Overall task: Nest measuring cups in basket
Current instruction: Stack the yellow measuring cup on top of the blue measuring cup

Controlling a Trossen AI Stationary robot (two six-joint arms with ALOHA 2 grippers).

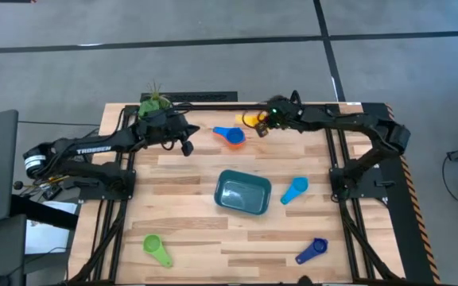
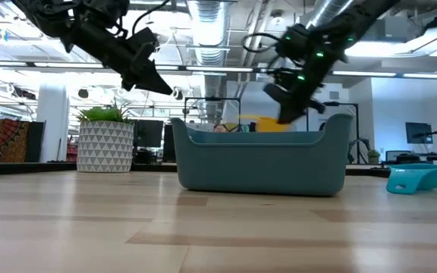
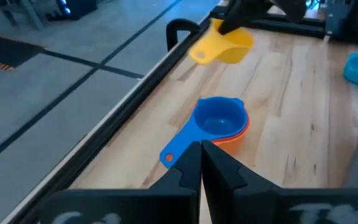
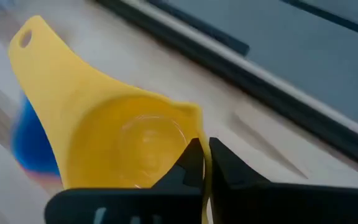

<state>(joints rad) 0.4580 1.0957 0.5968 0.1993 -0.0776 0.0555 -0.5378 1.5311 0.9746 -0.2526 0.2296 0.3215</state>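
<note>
Left gripper (image 1: 188, 148) at 11 o'clock, fingers together, empty, above the table. Blue cup (image 1: 230, 135) nested in orange cup (image 3: 236, 132) at 12. Right gripper (image 1: 262, 129) just beyond, clamped on yellow cup's (image 4: 114, 140) rim. Basket (image 1: 242, 193) centre, empty.

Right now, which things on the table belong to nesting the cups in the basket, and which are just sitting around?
Part of the job:
- basket, nothing in it
- yellow cup, pinched at the rim by the right gripper
- blue cup nested in an orange cup
- light blue cup
- dark blue cup
- green cup

Just lying about:
- potted plant
</note>
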